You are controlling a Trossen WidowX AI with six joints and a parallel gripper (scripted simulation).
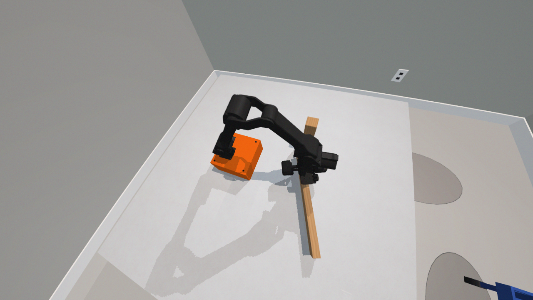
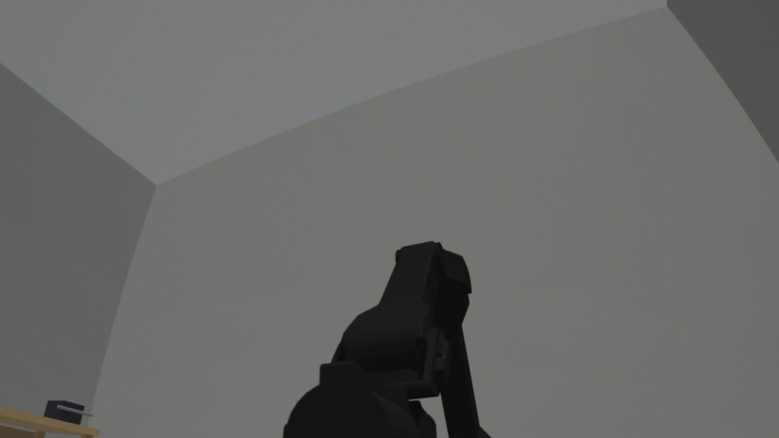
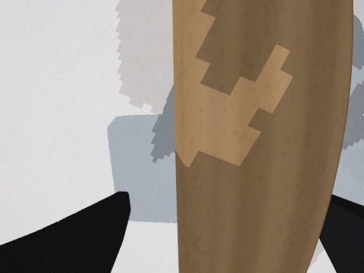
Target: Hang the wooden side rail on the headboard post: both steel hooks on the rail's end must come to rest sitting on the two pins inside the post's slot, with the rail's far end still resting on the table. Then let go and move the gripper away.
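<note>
The wooden side rail (image 1: 310, 220) (image 3: 243, 212) lies lengthwise on the white table (image 1: 357, 208), its far end toward the front. My gripper (image 1: 299, 171) (image 3: 221, 202) is open and low over the rail near its post-side end. In the wrist view the rail passes between the fingers. A gap shows between it and the left finger, while its right edge overlaps the right finger; contact cannot be told. The headboard post (image 1: 312, 125) stands behind the gripper, partly covered by the arm. The hooks, slot and pins are hidden. The exterior view shows neither rail nor post.
An orange box (image 1: 247, 147) stands left of the rail, by the arm's base. A blue tool-like object (image 1: 504, 290) shows at the lower right, beyond the table. In the exterior view, a dark box (image 2: 63, 412) sits on a wooden surface (image 2: 32, 420).
</note>
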